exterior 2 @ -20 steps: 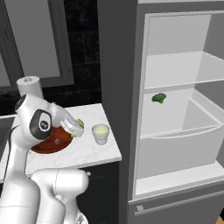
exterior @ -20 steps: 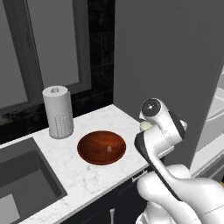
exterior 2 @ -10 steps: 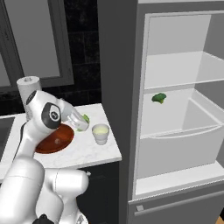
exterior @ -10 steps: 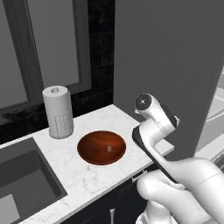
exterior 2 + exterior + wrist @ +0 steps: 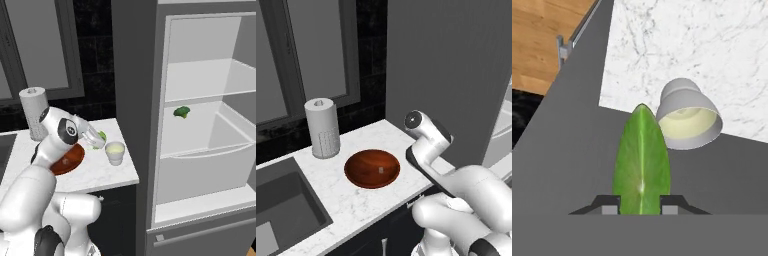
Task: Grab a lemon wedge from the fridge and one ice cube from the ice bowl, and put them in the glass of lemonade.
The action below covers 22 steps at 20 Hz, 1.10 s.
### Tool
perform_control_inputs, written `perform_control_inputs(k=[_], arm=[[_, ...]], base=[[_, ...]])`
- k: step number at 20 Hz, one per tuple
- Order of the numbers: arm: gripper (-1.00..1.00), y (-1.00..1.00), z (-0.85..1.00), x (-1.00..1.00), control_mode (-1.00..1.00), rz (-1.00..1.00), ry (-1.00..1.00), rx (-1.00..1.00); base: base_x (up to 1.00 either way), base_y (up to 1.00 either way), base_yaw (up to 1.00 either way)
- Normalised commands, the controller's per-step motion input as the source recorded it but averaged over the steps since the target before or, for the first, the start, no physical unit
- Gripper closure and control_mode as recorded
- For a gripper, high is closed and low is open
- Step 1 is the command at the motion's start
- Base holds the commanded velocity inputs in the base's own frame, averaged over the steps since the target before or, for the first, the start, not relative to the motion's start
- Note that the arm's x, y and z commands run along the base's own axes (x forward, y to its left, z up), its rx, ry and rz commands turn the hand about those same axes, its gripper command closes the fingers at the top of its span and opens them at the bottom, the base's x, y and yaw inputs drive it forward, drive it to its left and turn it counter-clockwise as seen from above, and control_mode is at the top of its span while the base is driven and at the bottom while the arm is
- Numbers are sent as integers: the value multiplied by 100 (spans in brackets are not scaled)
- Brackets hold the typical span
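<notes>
My gripper (image 5: 641,205) is shut on the lemon wedge (image 5: 642,160), a bright yellow-green sliver standing up between the two fingertips. In the right base view the gripper (image 5: 96,138) hangs over the counter with the lemon wedge (image 5: 102,135) just left of and above the glass of lemonade (image 5: 114,151). The glass of lemonade (image 5: 688,120) shows its pale yellow liquid right beside the wedge's tip. The reddish-brown ice bowl (image 5: 372,168) sits mid-counter with one ice cube (image 5: 380,170) in it. The fridge (image 5: 135,75) stands open at the right.
A white paper-towel roll (image 5: 322,127) stands at the back of the marble counter (image 5: 356,205). A dark sink (image 5: 281,210) lies at its left. A green broccoli-like piece (image 5: 182,111) rests on a fridge shelf. The fridge's grey side wall (image 5: 456,75) borders the counter.
The arm has swung from over the bowl toward the fridge side, carrying the lemon wedge closer to the glass. Bowl, glass and roll have stayed put.
</notes>
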Motion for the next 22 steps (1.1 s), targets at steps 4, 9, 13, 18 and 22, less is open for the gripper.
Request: perform_control_inputs(k=[4,9,13,18,22], arm=[[100,-5,-25,36,-100,0,0,-2],[100,-5,-20,43,-100,0,0,-1],[100,0,-19,53,-100,0,0,-1],[100,-2,-21,42,-100,0,0,-1],[100,-4,-25,35,-100,0,0,-2]], base=[[0,0,0],[0,0,0],[0,0,0],[0,0,0],[0,0,0]])
